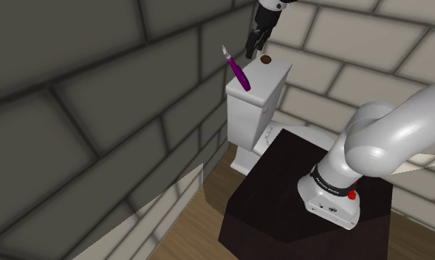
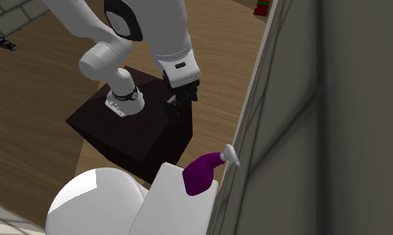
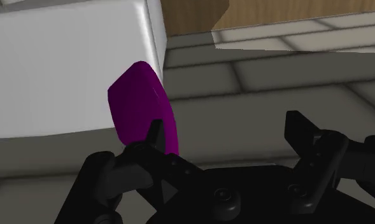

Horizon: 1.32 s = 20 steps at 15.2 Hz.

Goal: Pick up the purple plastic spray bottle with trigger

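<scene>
The purple spray bottle (image 1: 238,72) with a white trigger head (image 2: 229,157) stands tilted on the white toilet tank lid (image 1: 271,80), close against the brick wall. My gripper (image 1: 252,52) hovers above the lid, slightly to the shoulder view's right of the bottle. In the wrist view the fingers (image 3: 155,133) stand wide apart and open, with nothing between them. There the bottle's purple body (image 3: 141,105) lies just beyond one fingertip, outside the gap of the gripper (image 3: 227,130). In the second exterior view the gripper (image 2: 177,110) hangs up and to the left of the bottle (image 2: 200,175).
A small brown round thing (image 1: 266,59) lies on the tank lid beside the gripper. Grey brick walls (image 1: 97,111) close in the corner behind the toilet. The dark box stand (image 2: 131,130) sits on the wooden floor in front of the toilet bowl (image 2: 88,200).
</scene>
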{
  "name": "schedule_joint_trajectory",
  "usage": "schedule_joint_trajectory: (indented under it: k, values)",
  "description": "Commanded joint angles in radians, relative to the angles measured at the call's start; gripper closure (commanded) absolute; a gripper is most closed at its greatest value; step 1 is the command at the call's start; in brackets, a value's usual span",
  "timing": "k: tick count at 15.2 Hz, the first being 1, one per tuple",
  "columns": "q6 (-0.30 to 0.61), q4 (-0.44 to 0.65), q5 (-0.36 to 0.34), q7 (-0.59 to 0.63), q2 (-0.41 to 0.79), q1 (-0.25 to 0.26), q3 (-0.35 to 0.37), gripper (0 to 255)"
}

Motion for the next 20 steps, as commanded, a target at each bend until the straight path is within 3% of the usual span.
schedule_joint_trajectory:
  k: [1,6,11,20]
  values:
    - [0.061,0.029,0.009,-0.062,0.073,0.013,-0.031,0]
    - [0.188,0.116,0.068,-0.22,0.254,0.044,-0.095,0]
    - [0.279,0.24,0.18,-0.397,0.448,0.058,-0.133,0]
    - [0.38,0.194,0.223,-0.438,0.507,0.054,-0.131,0]
